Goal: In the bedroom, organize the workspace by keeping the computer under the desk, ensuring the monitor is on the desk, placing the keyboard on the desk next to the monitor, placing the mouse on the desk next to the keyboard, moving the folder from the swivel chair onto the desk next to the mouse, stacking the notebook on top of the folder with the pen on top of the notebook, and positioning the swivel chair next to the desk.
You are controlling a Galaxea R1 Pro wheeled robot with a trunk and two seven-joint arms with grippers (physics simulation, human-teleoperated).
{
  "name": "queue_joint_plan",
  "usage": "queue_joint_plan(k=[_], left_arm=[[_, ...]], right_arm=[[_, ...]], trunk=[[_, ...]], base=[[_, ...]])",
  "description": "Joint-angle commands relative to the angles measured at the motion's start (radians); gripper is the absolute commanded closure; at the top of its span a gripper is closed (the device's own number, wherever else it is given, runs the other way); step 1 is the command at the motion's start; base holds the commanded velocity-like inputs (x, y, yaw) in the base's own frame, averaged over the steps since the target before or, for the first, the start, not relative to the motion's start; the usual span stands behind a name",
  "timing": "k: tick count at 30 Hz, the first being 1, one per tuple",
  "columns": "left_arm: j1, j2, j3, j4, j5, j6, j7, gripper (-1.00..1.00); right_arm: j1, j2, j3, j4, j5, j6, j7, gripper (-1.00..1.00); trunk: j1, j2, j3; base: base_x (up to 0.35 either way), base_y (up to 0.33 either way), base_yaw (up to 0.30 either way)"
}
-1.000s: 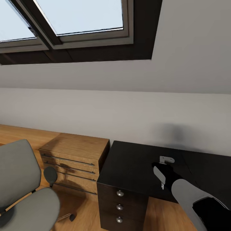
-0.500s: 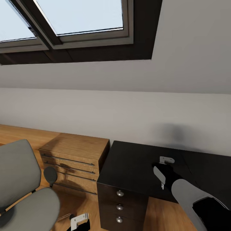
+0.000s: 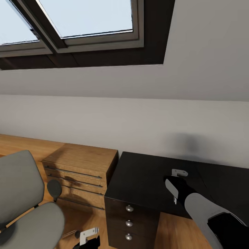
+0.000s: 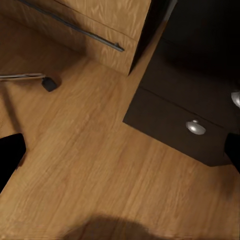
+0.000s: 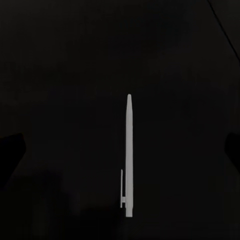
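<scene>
Rising slightly, left gripper (image 3: 88, 238) (seemingly open) nears desk (image 3: 138, 180) drawers; right gripper (image 3: 175, 186) open over pen (image 5: 129, 157).

R gripper (image 3: 175, 186) agape — L gripper (image 3: 88, 238) low.

So the table (image 3: 145, 173) sits at about 5 o'clock against the wall, with the wooden drawer unit (image 3: 81, 173) right beside it at 7 o'clock. The swivel chair (image 3: 24, 204) is further out at 8 o'clock. The pen (image 5: 129, 155) lies flat on the table.
</scene>
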Motion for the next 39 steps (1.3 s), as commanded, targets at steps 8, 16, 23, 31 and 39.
queue_joint_plan(k=[8,16,23,31,39], left_arm=[[0.0,0.01,-0.004,0.0,0.009,0.063,0.009,-1.0],[0.0,0.013,-0.004,0.006,0.009,0.066,0.011,-1.0],[0.0,0.015,-0.004,0.007,0.009,0.064,0.011,-1.0],[0.0,0.015,-0.005,0.019,0.008,0.06,0.013,-1.0],[0.0,0.015,-0.004,0.02,0.008,0.059,0.013,-1.0]], right_arm=[[-0.001,-0.001,0.006,-0.002,-0.009,0.035,-0.006,-1.0],[0.0,-0.002,0.005,-0.002,-0.011,0.063,-0.005,-1.0],[-0.001,-0.003,0.005,-0.002,-0.012,0.067,-0.004,-1.0],[-0.001,-0.005,0.005,-0.003,-0.01,0.066,-0.003,-1.0],[-0.001,-0.015,0.003,-0.002,-0.01,0.066,-0.003,-1.0]], trunk=[[0.0,-0.001,-0.002],[0.019,-0.036,-0.017],[0.039,-0.071,-0.033],[0.054,-0.099,-0.045],[0.062,-0.113,-0.052]], base=[[0.0,0.0,0.0],[0.0,0.0,0.0],[0.0,0.0,0.0],[0.0,0.0,0.0],[0.0,0.0,0.0]])
